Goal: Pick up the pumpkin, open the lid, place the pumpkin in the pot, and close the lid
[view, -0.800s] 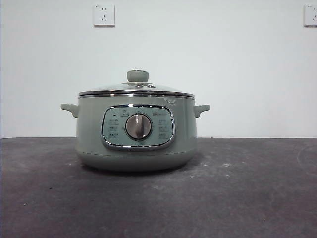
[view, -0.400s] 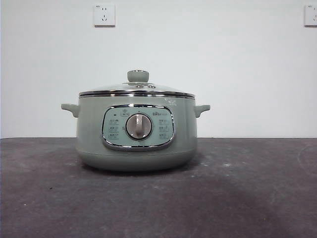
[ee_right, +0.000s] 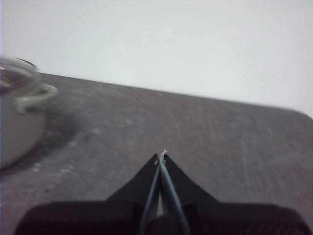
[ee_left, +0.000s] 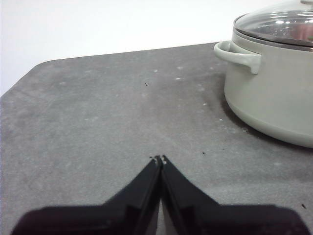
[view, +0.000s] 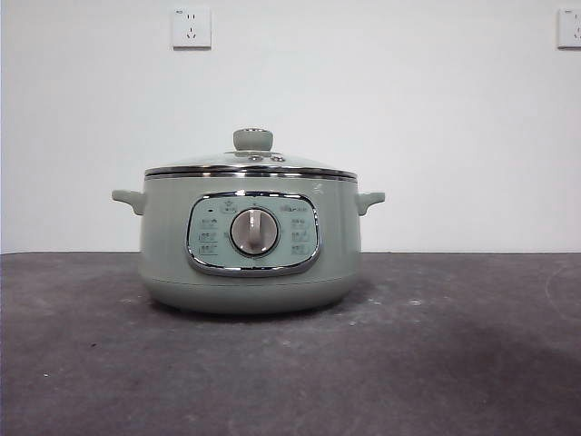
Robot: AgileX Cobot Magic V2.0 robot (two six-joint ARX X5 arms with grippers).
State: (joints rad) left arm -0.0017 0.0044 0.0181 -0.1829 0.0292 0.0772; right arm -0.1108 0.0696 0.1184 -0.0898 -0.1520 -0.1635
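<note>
Pumpkin is not showing clearly in any of the three views; through the glass something reddish-orange can be made out, so it is likely in the pot. Going left to right across the front view, a white wall socket (view: 191,27) is sitting high on the wall, and below it the pot (view: 250,277) is standing upright on the dark table (view: 454,363), a little left of the middle, with a small handle sticking out on each side. Its silver dial (view: 254,232) is facing the front, framed by the chrome panel. On top, the lid (view: 250,163) is lying flat and closed on the rim, its green knob (view: 252,139) pointing straight up. A second socket (view: 569,27) is peeking in at the far right corner.

Neither arm is showing in the front view. The left hand (ee_left: 160,159) is hovering over bare table, well apart from the pot, with its jaws pressed together and gripping nothing. The right hand (ee_right: 161,155) is doing the same on the pot's other side, jaws together and empty, though that picture is blurred.
</note>
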